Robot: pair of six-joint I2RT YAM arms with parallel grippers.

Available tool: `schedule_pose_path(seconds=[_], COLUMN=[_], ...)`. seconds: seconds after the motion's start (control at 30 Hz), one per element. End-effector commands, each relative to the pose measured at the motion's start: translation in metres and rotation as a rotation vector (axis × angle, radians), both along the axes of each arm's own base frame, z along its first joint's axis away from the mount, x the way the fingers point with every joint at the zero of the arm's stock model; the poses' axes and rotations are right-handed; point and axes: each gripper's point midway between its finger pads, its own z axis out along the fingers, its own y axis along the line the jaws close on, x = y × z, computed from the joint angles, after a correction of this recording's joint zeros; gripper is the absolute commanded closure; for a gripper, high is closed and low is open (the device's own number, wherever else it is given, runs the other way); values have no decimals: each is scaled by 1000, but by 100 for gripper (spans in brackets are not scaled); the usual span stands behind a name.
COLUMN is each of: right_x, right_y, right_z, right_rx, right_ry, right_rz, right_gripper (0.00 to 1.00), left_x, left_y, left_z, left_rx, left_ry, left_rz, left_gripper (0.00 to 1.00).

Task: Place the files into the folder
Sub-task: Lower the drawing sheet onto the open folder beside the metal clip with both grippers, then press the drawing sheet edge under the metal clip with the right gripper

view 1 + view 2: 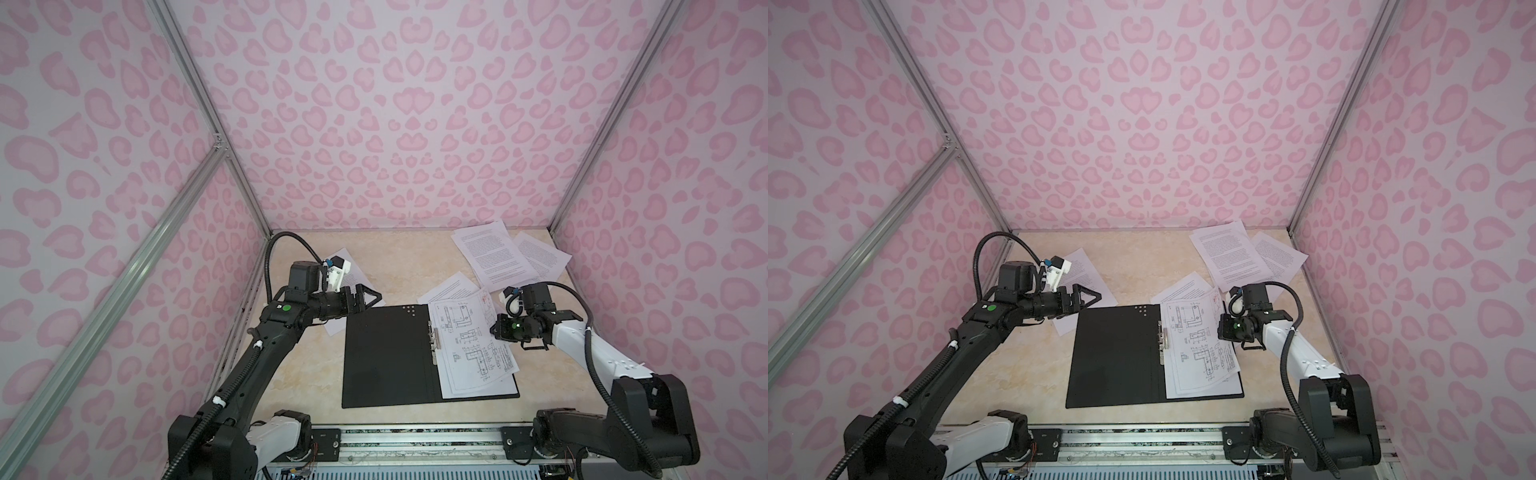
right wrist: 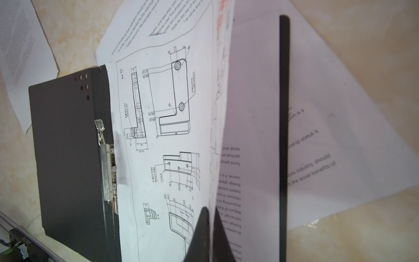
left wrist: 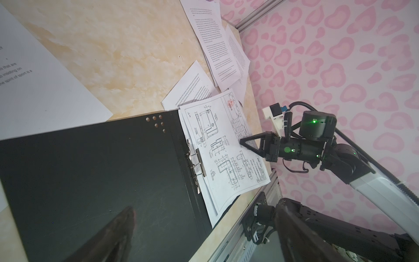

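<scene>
Closest, an open black folder (image 1: pixel 386 357) is laid on the surface (image 1: pixel 299 374). A drawing sheet (image 1: pixel 461 332) on its right half is pinched by the right jaws; the left jaws are spread, empty. The sheet could be creased if dragged against the clip (image 1: pixel 435 340).
</scene>
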Motion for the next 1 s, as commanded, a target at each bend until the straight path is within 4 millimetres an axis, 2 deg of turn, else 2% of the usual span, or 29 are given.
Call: schedule_pose_path(seconds=[0.0,0.33,0.97], right_x=[-7,-15,-19], right_y=[-1,8,11], right_z=[-5,-9,-12], right_rx=[-12,-54,-84], right_ry=[36,56,67], right_rz=[-22,1,16], right_gripper=[100,100,100], left_x=[-2,-3,-3], left_y=[0,0,0], left_z=[-2,-2,-2], left_rx=[3,2,2], left_ry=[-1,0,-2], left_rz=[-10,-9,-9], left_gripper=[2,2,2])
